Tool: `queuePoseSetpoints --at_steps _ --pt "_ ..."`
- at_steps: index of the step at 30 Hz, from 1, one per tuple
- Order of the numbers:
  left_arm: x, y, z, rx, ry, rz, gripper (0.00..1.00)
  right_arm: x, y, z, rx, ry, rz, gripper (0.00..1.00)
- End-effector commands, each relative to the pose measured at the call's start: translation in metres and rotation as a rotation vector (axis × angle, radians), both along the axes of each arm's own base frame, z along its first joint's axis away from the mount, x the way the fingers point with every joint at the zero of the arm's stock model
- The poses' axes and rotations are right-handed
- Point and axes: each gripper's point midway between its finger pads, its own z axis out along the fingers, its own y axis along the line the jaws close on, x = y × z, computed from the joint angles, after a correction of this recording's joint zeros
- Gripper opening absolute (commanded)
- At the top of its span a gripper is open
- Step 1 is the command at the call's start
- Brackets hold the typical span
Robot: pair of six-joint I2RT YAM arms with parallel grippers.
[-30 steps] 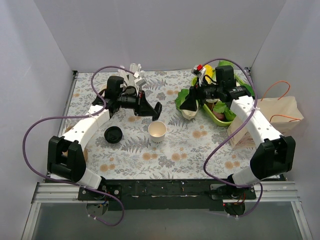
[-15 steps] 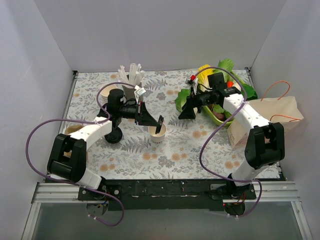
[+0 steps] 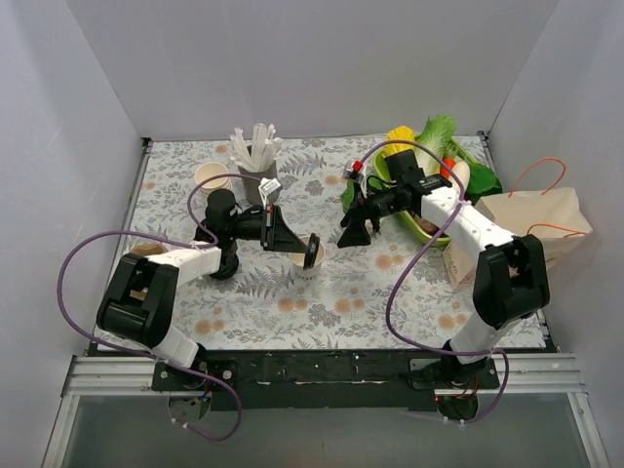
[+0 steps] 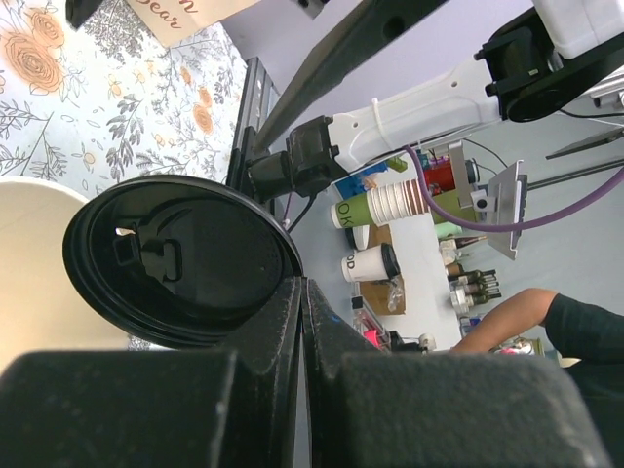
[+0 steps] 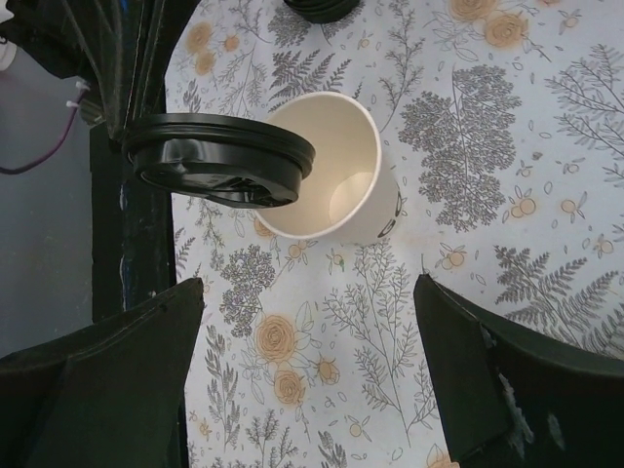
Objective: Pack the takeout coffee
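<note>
The takeout coffee's cream paper cup (image 3: 306,266) stands upright and lidless at mid-table; its open mouth shows in the right wrist view (image 5: 327,171). My left gripper (image 3: 308,251) is shut on the edge of a round black lid (image 3: 313,255), holding it tilted at the cup's near rim. In the left wrist view the lid (image 4: 180,258) fills the space ahead of my left gripper (image 4: 300,292), with the cup (image 4: 29,253) behind it. The lid (image 5: 219,156) overlaps the cup's right side. My right gripper (image 3: 355,237) (image 5: 310,288) hangs open just right of the cup, holding nothing.
A loose black lid (image 3: 222,263) lies left of the cup, by the left arm. At the back left stand stacked paper cups (image 3: 212,175) and a holder of straws (image 3: 255,161). On the right are a green tray (image 3: 436,234) of vegetables and a brown paper bag (image 3: 531,229).
My left gripper carried the lid toward the front and down to the cup's rim. My right gripper swung left from the tray toward the cup and lowered, jaws open.
</note>
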Motion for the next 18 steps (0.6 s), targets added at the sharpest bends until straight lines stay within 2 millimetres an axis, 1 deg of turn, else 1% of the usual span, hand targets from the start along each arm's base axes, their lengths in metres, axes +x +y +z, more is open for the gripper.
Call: queuePoseSetpoints --at_steps 1,8,11,15,18 --pt "-0.001 0.002 0.011 -0.035 -0.029 -0.006 0.0 -0.005 0.012 -0.003 0.022 -0.044 0.075 0.97" --pt "0.0 0.004 0.003 -0.026 0.019 0.025 0.0 -0.006 0.027 -0.011 0.03 -0.07 0.121 0.98" --pt "0.001 0.005 -0.002 -0.023 0.034 0.028 0.0 -0.006 0.035 -0.012 0.044 -0.063 0.132 0.98" --pt "0.001 0.004 -0.004 -0.029 0.047 0.013 0.0 -0.009 0.042 -0.009 0.063 -0.062 0.158 0.98" --pt "0.003 0.004 -0.005 -0.028 0.043 0.013 0.0 -0.012 0.046 -0.011 0.071 -0.046 0.175 0.98"
